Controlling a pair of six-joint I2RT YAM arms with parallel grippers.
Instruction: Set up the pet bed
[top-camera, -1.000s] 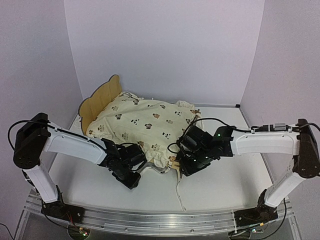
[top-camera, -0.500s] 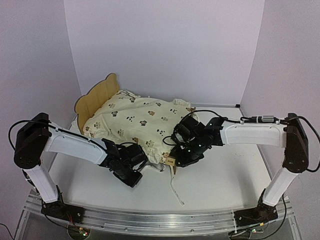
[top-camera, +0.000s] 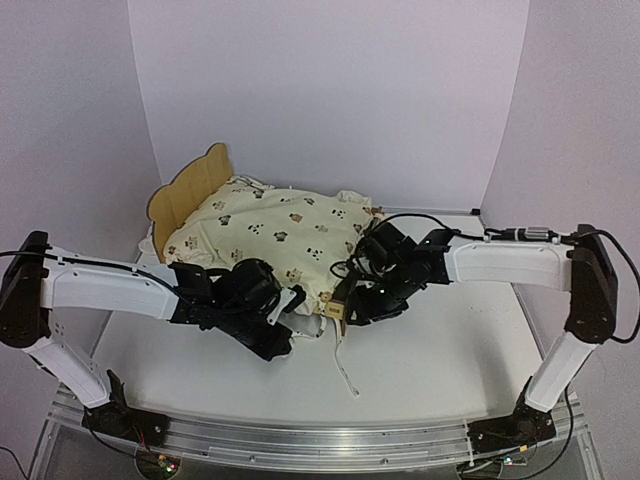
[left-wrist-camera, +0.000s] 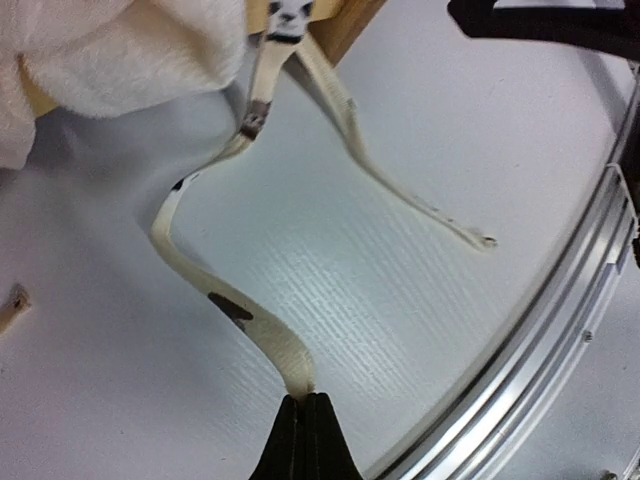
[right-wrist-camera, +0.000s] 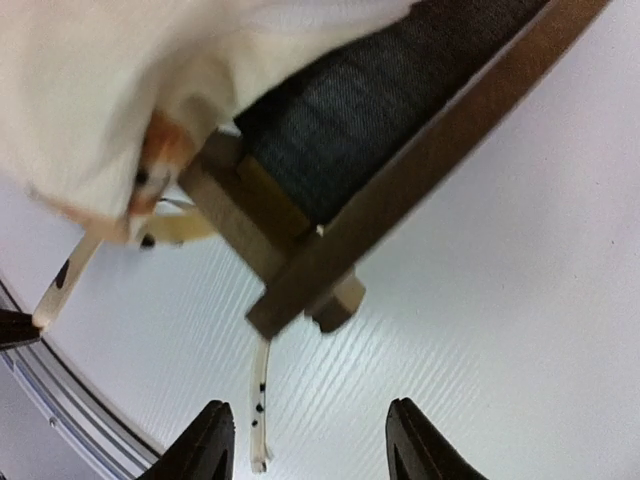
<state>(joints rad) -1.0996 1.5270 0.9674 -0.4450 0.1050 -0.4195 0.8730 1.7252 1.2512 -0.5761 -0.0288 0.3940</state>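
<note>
On the white worktop (top-camera: 440, 370), back left, sits the light plywood bear-ear pet bed (top-camera: 185, 195) under a cream animal-print cover (top-camera: 270, 235), the right pincer (right-wrist-camera: 312, 440) open and empty by its foot corner (grey base (right-wrist-camera: 400, 110) showing), the left pincer (left-wrist-camera: 305, 410) clamped on a thin cream tie strap (left-wrist-camera: 230, 305).

Pet bed (top-camera: 186, 193): light plywood, matt, bare-looking wood; its felt base (right-wrist-camera: 385, 90) is dark grey, fuzzy and dull. Cover (top-camera: 270, 230) over it is soft cream printed cloth, and looks fleecy white at the upper left of the left wrist view; the tie strap (left-wrist-camera: 245, 312) is thin flat cloth in the same print. Table (left-wrist-camera: 420, 270) is white, matt and finely ribbed, the rail (left-wrist-camera: 545, 345) at its edge is brushed bare metal, and the left arm (top-camera: 110, 288) shell is smooth white plastic with a slight sheen and matt black joints.
</note>
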